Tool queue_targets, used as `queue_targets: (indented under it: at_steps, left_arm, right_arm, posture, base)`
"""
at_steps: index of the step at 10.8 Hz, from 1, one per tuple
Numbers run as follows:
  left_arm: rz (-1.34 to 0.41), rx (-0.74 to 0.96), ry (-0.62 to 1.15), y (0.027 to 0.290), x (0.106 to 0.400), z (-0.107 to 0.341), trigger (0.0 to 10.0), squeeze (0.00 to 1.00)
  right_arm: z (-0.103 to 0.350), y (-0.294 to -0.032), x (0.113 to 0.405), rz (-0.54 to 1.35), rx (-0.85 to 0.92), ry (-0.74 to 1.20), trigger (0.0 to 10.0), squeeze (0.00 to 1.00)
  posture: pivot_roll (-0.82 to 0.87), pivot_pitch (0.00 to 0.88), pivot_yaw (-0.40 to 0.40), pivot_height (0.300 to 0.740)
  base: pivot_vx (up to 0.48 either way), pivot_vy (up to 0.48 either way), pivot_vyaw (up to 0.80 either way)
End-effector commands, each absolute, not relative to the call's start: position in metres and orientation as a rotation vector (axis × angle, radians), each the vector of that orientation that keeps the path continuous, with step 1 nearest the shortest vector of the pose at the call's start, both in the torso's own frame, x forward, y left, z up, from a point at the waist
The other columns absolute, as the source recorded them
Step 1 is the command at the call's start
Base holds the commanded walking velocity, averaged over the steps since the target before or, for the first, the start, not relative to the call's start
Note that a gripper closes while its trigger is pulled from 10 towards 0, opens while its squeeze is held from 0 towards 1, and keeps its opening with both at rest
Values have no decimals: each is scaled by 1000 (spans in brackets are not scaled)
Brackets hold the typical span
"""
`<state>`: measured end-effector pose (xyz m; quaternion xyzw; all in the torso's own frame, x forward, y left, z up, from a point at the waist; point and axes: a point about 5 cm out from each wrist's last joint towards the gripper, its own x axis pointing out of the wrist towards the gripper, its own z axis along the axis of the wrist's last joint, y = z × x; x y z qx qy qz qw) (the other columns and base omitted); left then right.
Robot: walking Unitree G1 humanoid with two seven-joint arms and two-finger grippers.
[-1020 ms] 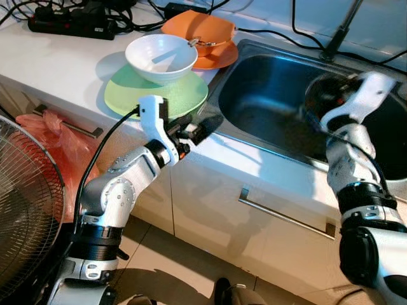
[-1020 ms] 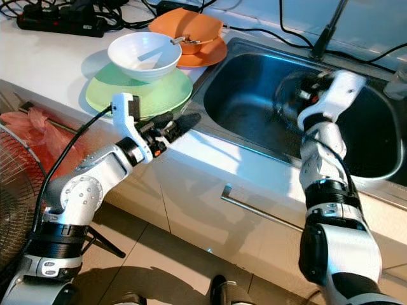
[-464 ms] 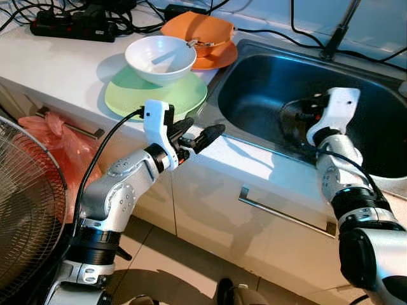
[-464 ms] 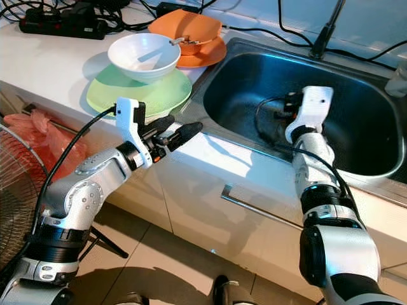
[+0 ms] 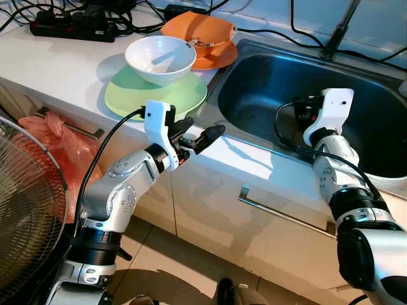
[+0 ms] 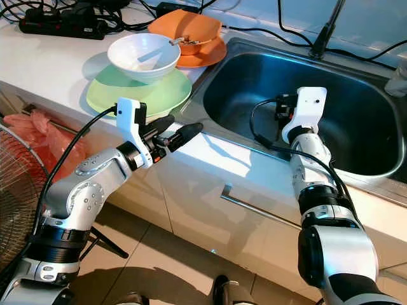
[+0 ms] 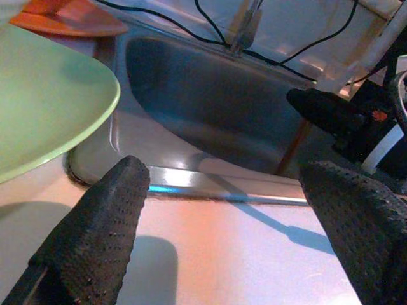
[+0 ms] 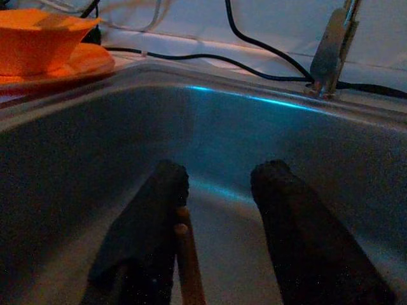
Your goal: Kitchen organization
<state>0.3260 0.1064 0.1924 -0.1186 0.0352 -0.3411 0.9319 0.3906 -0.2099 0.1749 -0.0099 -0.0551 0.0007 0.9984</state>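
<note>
A white bowl [image 5: 161,57] sits on a green plate [image 5: 137,95] on the counter. Behind them an orange bowl [image 5: 197,28] rests on an orange plate [image 5: 219,58]. My left gripper [image 5: 200,132] hovers open over the counter's front strip, between the green plate and the left rim of the steel sink [image 5: 254,70], with nothing between its fingers [image 7: 95,235]. My right gripper [image 8: 222,175] is down inside the sink, open. Thin wooden sticks [image 8: 184,254] lie against the inner side of one finger; I cannot tell whether they are held.
A faucet [image 5: 340,32] and black cables run behind the sink. A power strip [image 5: 70,25] lies at the counter's back left. A standing fan [image 5: 25,210] and a red plastic bag [image 5: 54,140] are on my left. White cabinet fronts with a handle [image 5: 283,216] are below.
My right gripper has moved a little lower in the sink and turned slightly. My left gripper has edged toward the sink rim, its fingers further apart.
</note>
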Motion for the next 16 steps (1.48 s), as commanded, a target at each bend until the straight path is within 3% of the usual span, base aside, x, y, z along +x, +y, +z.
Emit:
queue_targets:
  at_steps: [1,5,7,10,11,12,13,16]
  left_arm:
    - [-706,-227,55,106,324,194,10000,0]
    - [-621,-179,-18,116,331,205,10000,0]
    - [-569,-180,-46,124,336,208,10000,0]
    - [-511,-141,-90,132,340,213,10000,0]
    - [-491,-120,-103,134,341,214,10000,0]
    - [-409,-83,-135,148,345,219,10000,0]
    - [-241,-79,-177,177,352,226,10000,0]
    - [-98,-25,-227,209,359,235,10000,0]
  right_arm:
    - [178,-210,392,7,-54,-118,10000,1000]
    - [183,-204,391,57,-170,-144,10000,1000]
    - [183,-190,387,143,-329,-185,10000,1000]
    - [191,-180,388,179,-326,-225,10000,1000]
    - [192,-178,388,182,-344,-233,10000,878]
    - [195,-171,386,215,-361,-255,10000,0]
    - [198,-155,379,296,-470,-320,10000,0]
    - [196,-130,362,383,-437,-380,10000,0]
  posture:
    - [38,140,-31,740]
    - [33,130,-37,740]
    - [30,126,-37,740]
    - [35,109,-43,740]
    - [35,107,-44,740]
    - [35,101,-45,740]
    - [34,96,-46,740]
    - [30,95,-48,740]
  base:
    - [0,0,0]
    - [0,0,0]
    - [0,0,0]
    - [0,0,0]
    - [0,0,0]
    - [0,0,0]
    - [0,0,0]
    - [0,0,0]
